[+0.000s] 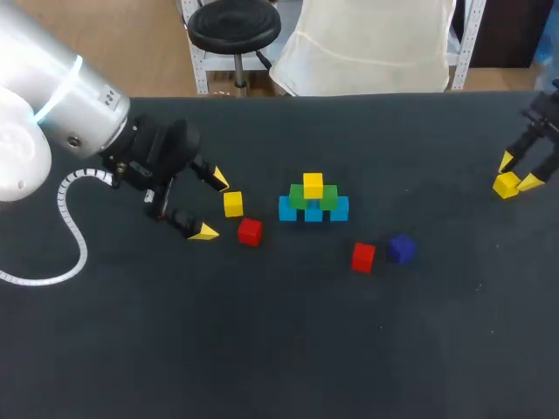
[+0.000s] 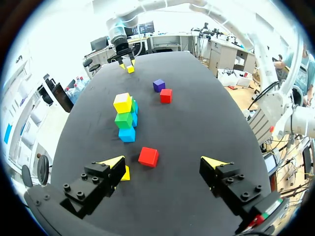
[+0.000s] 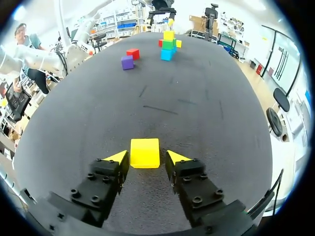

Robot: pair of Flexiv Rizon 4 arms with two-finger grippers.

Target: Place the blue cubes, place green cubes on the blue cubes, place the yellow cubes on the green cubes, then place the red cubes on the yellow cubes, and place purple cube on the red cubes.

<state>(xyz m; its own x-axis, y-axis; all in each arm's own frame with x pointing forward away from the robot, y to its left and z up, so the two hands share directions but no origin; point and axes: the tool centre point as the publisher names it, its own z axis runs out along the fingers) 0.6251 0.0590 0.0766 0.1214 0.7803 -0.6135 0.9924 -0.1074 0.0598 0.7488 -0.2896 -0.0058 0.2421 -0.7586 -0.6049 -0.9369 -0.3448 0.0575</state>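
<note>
The table [image 1: 262,349] carries a blue-green-yellow stack [image 1: 313,202] at its middle. My left gripper [image 1: 212,206] is spread wide near a yellow cube [image 1: 232,203] and red cube [image 1: 250,231]. My right gripper [image 3: 147,157] straddles another yellow [image 3: 144,150], not quite pinching.

A red cube [image 2: 148,157] is lying just ahead of the left gripper's [image 2: 165,164] wide gap, and a yellow cube [image 2: 126,173] is crowding one finger. Further ahead on that side the stack [image 2: 125,118] is blocking. Beside it, bare table [image 2: 206,123] is lying open. A second yellow cube [image 3: 144,152] is filling the right gripper's [image 3: 145,158] gap, and beyond it the table is running clear to the stack.
</note>
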